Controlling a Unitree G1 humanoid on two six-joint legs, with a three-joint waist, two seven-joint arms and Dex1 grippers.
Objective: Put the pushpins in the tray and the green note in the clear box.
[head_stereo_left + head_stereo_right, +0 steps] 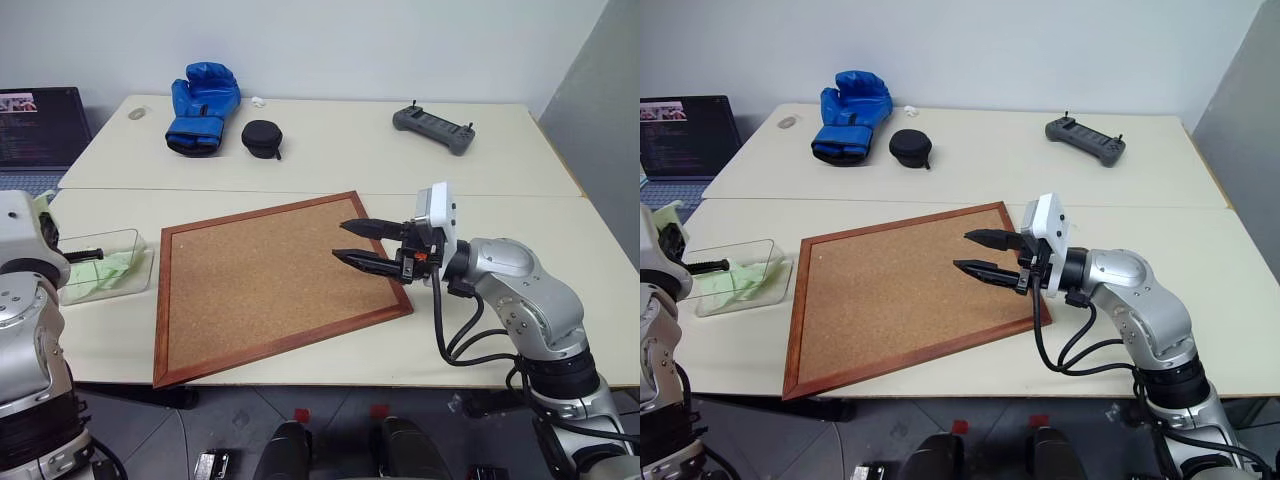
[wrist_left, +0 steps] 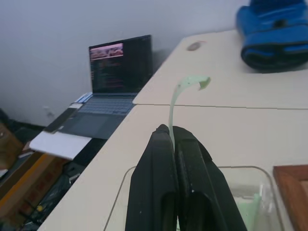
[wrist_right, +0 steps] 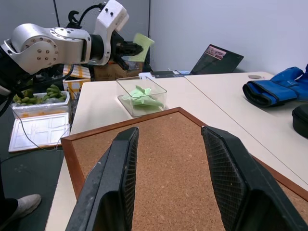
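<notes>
Above the clear box (image 3: pixel 141 96), the left gripper (image 3: pixel 129 50) pinched the green note (image 3: pixel 141 46) shut; best lowered inside before release (right gripper (image 1: pixel 362 244) half-open, empty).

- An office or robotics lab, probably: plain pale walls and two cream tables (image 1: pixel 330 150) pushed together.
- An open laptop (image 1: pixel 40 130) with code-like text sits left of the tables.
- A grey handheld controller (image 1: pixel 433 127) lies on the far table.
- Beyond the laptop, cardboard boxes (image 3: pixel 108 72) stand on the floor.
</notes>
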